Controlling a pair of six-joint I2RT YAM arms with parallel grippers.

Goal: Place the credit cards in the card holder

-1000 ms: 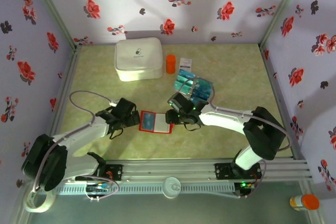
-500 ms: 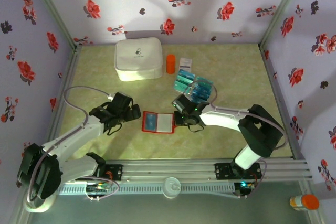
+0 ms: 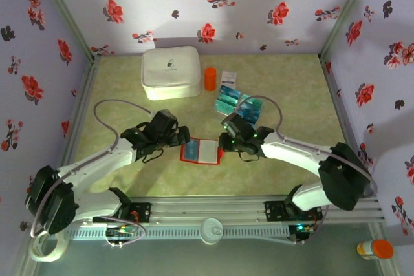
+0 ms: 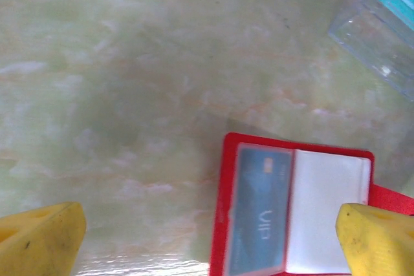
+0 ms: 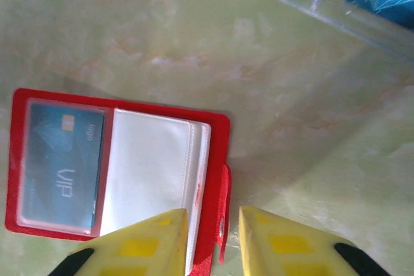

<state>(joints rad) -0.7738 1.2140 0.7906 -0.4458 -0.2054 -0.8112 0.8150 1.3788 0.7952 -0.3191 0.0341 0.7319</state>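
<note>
Step in hand: card holder (image 3: 202, 151) lies open like a book near the middle of the table (image 3: 291, 88), between the two grippers; one teal card (image 5: 59, 165) sits in its left clear pocket, the white pocket (image 5: 152, 163) on the right side looks empty. Judged: one card loaded, the next not yet picked.

Card holder, position: flat on the table, red cover down, pockets up, red closing tab (image 5: 224, 214) at its right edge.

Remaining cards: loose cards (image 3: 228, 97) lie far and right of the holder, near the orange cylinder (image 3: 210, 78); some rest on or in clear plastic (image 4: 375, 37). Exact count not readable.

Left gripper (image 3: 169, 135): jaws spread wide, holding nothing; it hovers just left of the holder, yellow fingertips (image 4: 40, 240) straddling the holder's left half in the left wrist view.

Right gripper (image 3: 228, 143): jaws narrowed to a slim gap over the holder's right edge, just above the tab. Yellow fingers (image 5: 145, 244) do not visibly pinch anything; whether they touch the holder I cannot tell.

Next move, judged: right arm needs to go far-right to the loose cards, pinch a single card by its edge, and bring it to the open white pocket; left gripper could pin the holder's left half so it does not slide.

Risk, judged: flat cards are hard to lift, and two may come up together.
</note>
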